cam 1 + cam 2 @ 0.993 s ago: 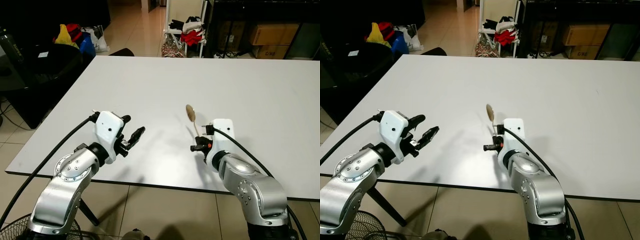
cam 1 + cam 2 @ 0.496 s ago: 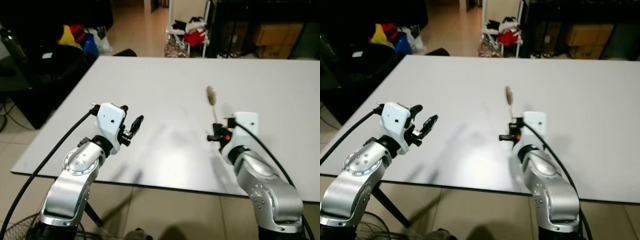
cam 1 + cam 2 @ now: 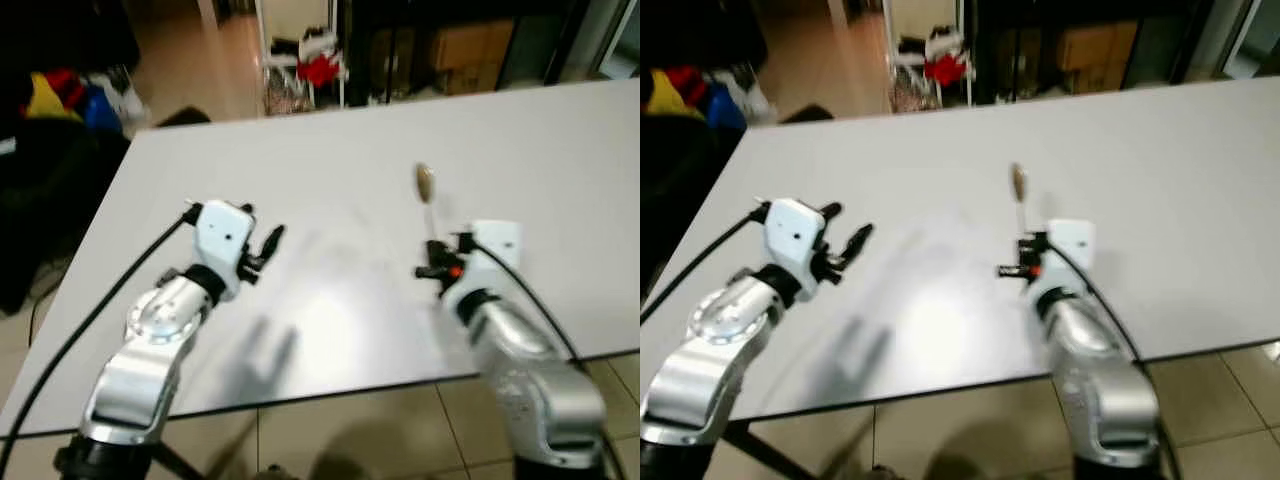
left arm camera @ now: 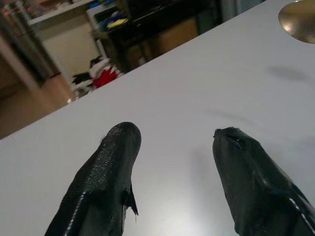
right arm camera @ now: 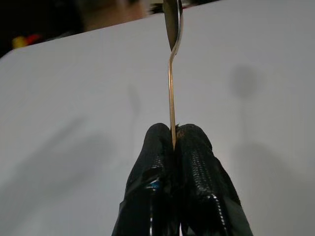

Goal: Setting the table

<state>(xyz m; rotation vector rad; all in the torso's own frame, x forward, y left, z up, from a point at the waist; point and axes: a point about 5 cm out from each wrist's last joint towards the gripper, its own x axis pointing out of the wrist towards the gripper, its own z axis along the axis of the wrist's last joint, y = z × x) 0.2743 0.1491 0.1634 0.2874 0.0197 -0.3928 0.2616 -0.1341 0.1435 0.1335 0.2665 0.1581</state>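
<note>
right wrist view has the right gripper [image 5: 173, 135] fingers pinched on a thin metal spoon [image 5: 172, 73] handle's end. it looks light, stiff, slippery, likely to pivot. left gripper [image 4: 172, 142] fingers gape wide over the white surface [image 3: 330, 180].

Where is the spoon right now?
The spoon is pinched by its handle in the right gripper, held over the white table on the robot's right, bowl pointing away from the robot.

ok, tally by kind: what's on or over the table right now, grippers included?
Spoons: 1, a gold spoon, pinched by its handle in the right gripper, bowl end pointing away over the white table.
Grippers: 2, the right gripper shut on the spoon, the left gripper open with nothing between its fingers.
Tables: 1.
Total: 4.
</note>
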